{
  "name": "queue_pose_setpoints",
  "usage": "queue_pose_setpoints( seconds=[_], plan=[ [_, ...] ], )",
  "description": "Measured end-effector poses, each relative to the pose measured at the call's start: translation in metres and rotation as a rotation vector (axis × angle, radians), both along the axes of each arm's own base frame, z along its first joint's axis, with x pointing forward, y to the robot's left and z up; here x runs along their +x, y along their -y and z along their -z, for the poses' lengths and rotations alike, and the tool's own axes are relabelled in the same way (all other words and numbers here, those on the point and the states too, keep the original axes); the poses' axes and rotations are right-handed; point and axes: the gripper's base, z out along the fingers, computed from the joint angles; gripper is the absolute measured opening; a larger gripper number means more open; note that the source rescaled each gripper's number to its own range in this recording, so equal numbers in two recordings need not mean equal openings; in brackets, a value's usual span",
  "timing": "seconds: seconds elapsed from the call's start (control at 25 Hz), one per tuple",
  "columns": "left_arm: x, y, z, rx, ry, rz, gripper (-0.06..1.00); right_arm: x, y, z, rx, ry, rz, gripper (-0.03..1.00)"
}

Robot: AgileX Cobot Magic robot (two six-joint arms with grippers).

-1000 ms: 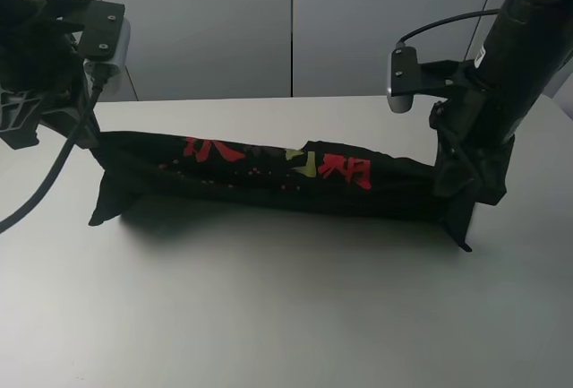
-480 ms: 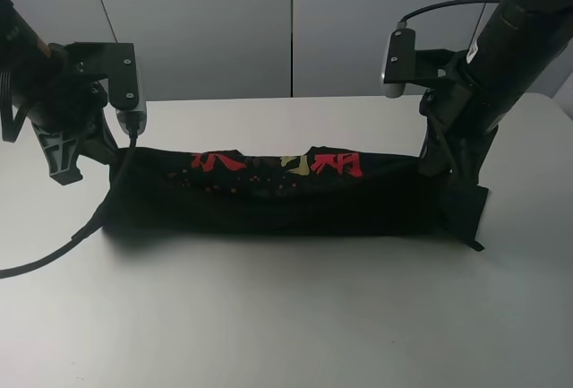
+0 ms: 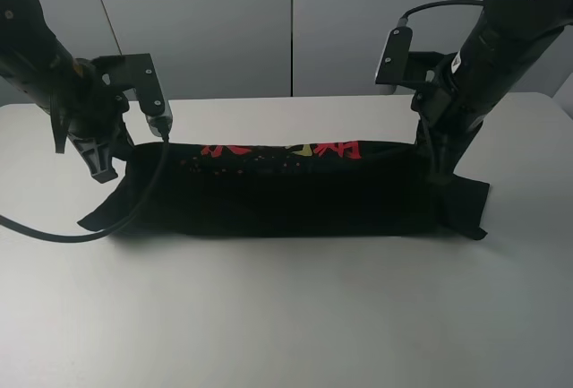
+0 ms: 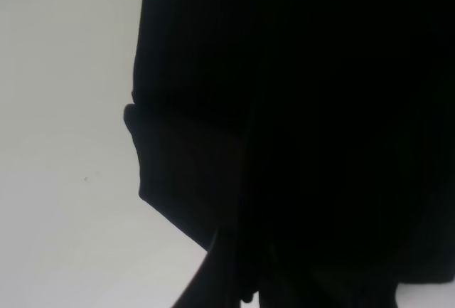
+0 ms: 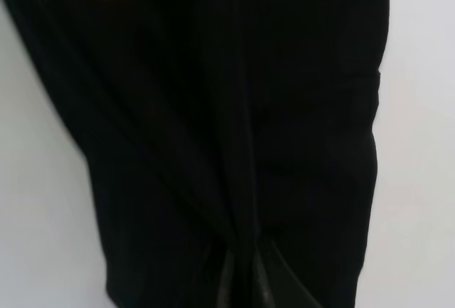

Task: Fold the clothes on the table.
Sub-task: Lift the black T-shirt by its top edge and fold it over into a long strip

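Observation:
A black T-shirt (image 3: 286, 195) with red print (image 3: 269, 149) along its far edge lies stretched in a long band across the white table (image 3: 286, 316). My left gripper (image 3: 125, 157) is shut on its left end, and a sleeve hangs out below it. My right gripper (image 3: 431, 157) is shut on its right end, with a flap of cloth lying past it. The left wrist view shows only black cloth (image 4: 298, 109) pinched at the gripper (image 4: 242, 283). The right wrist view shows black cloth (image 5: 284, 144) with a red patch, pinched at the gripper (image 5: 245, 279).
A grey panelled wall (image 3: 286, 21) stands behind the table's far edge. A black cable (image 3: 54, 231) from the left arm loops over the table at the left. Bare table (image 3: 286, 316) lies in front of the shirt.
The left gripper has carried its end of the shirt lower and toward the middle, and the right gripper has moved its end sideways. The band now lies flatter, and the red print has narrowed to a strip at the far edge.

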Motion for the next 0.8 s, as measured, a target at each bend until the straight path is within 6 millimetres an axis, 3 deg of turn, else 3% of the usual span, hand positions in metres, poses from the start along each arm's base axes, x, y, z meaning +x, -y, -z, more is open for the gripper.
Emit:
queue_pose_setpoints(
  seconds=[0.28,0.6,0.8],
  plan=[
    [0.012,0.005,0.006,-0.05,0.087,-0.018,0.0,0.014,-0.004,0.016,0.018,0.062,0.031,0.0],
    [0.021,0.009,0.029,-0.094,0.075,-0.098,0.05,0.028,-0.007,0.036,0.054,0.114,0.138,0.0],
    [0.028,0.012,0.033,-0.142,0.125,-0.131,0.12,0.033,-0.004,0.043,0.023,0.132,0.173,0.13]
  ],
)
